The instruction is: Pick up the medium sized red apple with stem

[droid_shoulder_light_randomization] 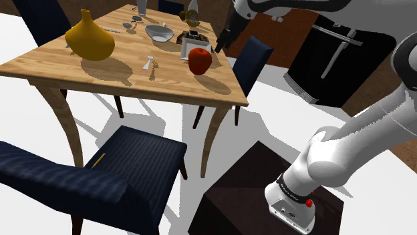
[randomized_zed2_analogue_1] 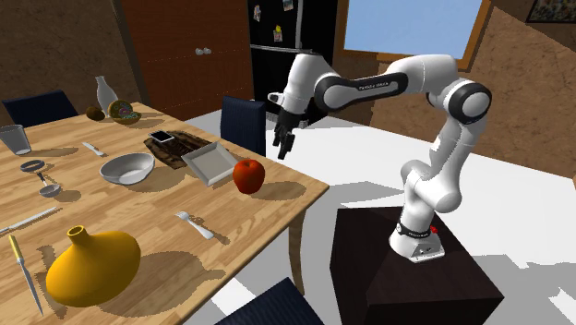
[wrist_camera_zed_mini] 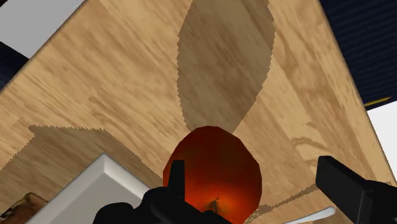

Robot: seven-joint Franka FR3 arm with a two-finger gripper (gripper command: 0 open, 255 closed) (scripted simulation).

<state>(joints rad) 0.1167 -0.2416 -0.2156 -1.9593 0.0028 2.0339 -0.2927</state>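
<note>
The red apple [droid_shoulder_light_randomization: 200, 61] stands on the wooden table [droid_shoulder_light_randomization: 167, 83] close to the edge on the arm's side, some way short of the corner nearest the stand and just beside a white square tray [randomized_zed2_analogue_1: 210, 162]. The jaws hang in the air above that edge, higher than the apple and apart from it, spread wide and holding nothing. In the wrist view the apple sits below them with its short stem up, nearer one finger than the other, so the line-up looks a little off. I judge this to be the approach step: the reach is roughly right, but the grasp has not begun. The next move calls for a small sideways shift to centre the apple in the gap. A straight descent should follow until the fingers straddle its widest part, clear of the tray's rim, and only then a firm close on the round, smooth skin.
</note>
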